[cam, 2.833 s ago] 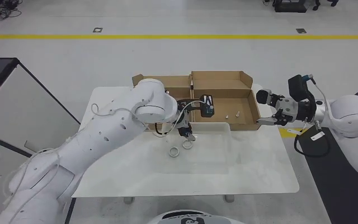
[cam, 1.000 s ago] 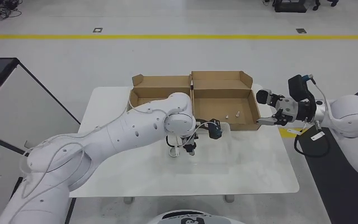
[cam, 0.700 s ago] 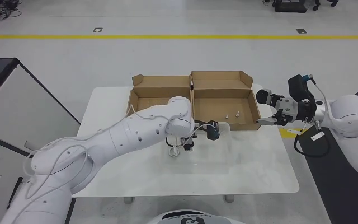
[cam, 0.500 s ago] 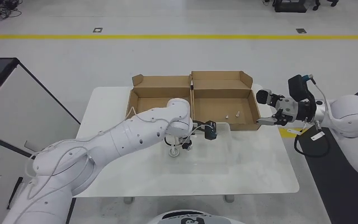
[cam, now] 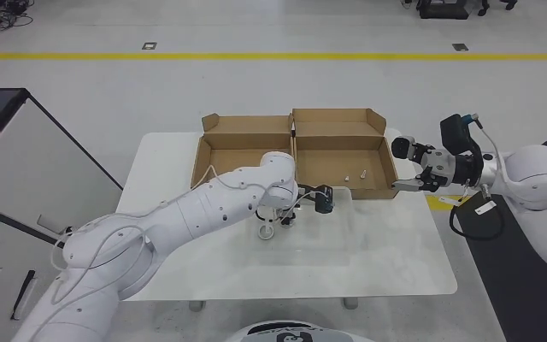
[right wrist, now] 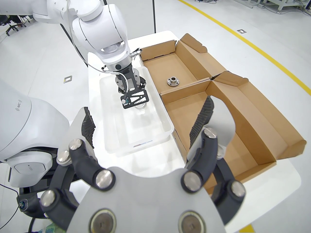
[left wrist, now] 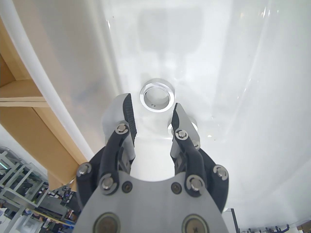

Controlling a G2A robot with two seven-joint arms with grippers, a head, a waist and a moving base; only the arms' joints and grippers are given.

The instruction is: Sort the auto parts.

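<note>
the shiny metal ring lies flat in the clear white plastic tray, just beyond the tips of the left gripper, whose moderately parted jaws hold nothing.

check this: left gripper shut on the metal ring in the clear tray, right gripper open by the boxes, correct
No: the left gripper is open, the metal ring lying loose in the clear tray just ahead of it, as the left wrist view shows. The right gripper is open by the boxes.
</note>
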